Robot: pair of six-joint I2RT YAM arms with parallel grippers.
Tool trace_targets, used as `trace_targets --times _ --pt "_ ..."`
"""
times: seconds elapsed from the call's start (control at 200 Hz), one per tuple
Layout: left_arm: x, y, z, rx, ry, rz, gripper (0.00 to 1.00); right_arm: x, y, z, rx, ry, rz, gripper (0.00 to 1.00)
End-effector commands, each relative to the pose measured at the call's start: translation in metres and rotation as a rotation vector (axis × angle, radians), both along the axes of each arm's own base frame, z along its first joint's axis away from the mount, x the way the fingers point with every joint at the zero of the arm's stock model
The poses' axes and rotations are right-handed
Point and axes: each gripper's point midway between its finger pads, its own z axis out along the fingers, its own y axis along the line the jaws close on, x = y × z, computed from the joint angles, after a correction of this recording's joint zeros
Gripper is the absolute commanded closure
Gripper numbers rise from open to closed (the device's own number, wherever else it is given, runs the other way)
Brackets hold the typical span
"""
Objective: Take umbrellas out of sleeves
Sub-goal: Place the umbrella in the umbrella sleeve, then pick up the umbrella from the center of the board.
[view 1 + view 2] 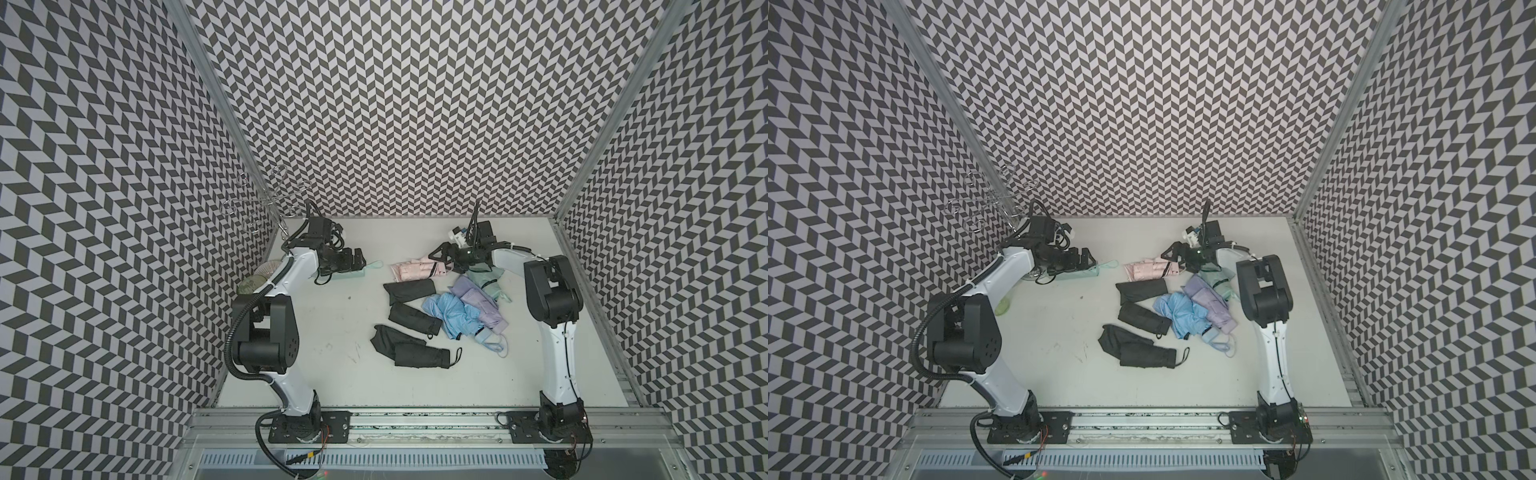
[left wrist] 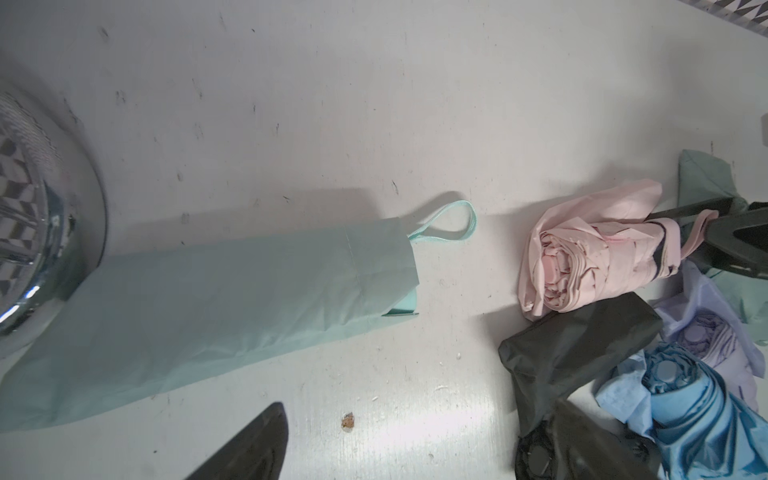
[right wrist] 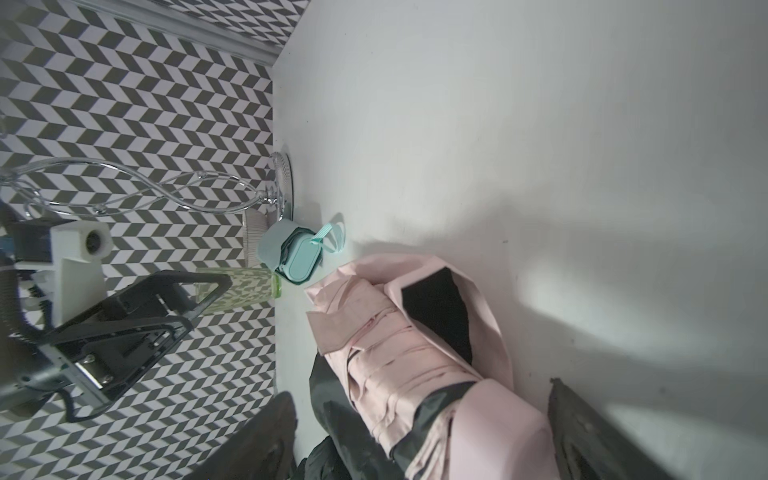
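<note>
Showing mint umbrella (image 3: 301, 259) handle end-on, right wrist

Chevron walls (image 1: 415, 104) are black and white, table (image 1: 332, 324) white. Centre right: pink umbrella (image 1: 415, 271), black umbrellas (image 1: 422, 356), light blue umbrella (image 1: 451, 313), lavender umbrella (image 1: 482, 305), mint umbrella (image 1: 484, 277).

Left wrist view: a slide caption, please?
Sleeved mint umbrella lying on the white table, pink umbrella nearby.
</note>
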Motion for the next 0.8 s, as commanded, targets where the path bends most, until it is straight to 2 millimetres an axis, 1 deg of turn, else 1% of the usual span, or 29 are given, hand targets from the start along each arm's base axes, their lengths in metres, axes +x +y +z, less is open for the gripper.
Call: trace_targets --times 0.0,0.09,0.17,0.225,0.3,0.366,0.431,0.476,0.521,0.601,0.676,0.796 --pt "0.007 0.006 0.004 0.096 -0.026 -0.015 0.01 0.017 -0.014 0.041 -0.108 -0.169 -0.026 0.04" --pt "0.013 0.002 0.006 0.142 -0.059 -0.061 0.01 0.019 -0.019 0.066 -0.132 -0.237 -0.044 0.04" --pt "0.02 -0.001 0.005 0.236 -0.094 -0.119 0.01 0.014 -0.018 0.1 -0.106 -0.296 -0.054 0.04" --pt "0.023 -0.006 0.002 0.299 -0.119 -0.186 0.01 0.004 -0.015 0.124 -0.071 -0.342 -0.054 0.04" --pt "0.023 -0.017 -0.01 0.344 -0.131 -0.309 0.02 -0.011 -0.009 0.148 -0.024 -0.373 -0.047 0.04" --pt "0.021 -0.02 -0.028 0.398 -0.119 -0.395 0.01 -0.025 -0.002 0.161 0.018 -0.373 -0.02 0.04" --pt "0.018 -0.019 -0.047 0.441 -0.087 -0.461 0.01 -0.04 0.007 0.167 0.045 -0.362 0.012 0.04" --pt "0.019 -0.011 -0.059 0.493 -0.065 -0.478 0.01 -0.052 0.015 0.17 0.056 -0.355 0.041 0.04" --pt "0.021 -0.003 -0.065 0.547 -0.051 -0.488 0.01 -0.066 0.024 0.171 0.064 -0.357 0.076 0.04" --pt "0.031 0.008 -0.067 0.61 -0.065 -0.491 0.01 -0.088 0.039 0.168 0.066 -0.345 0.131 0.04" --pt "0.04 0.014 -0.066 0.633 -0.086 -0.495 0.01 -0.108 0.051 0.163 0.077 -0.333 0.182 0.04" --pt "0.061 0.019 -0.056 0.635 -0.116 -0.473 0.01 -0.129 0.063 0.151 0.072 -0.307 0.224 0.04"
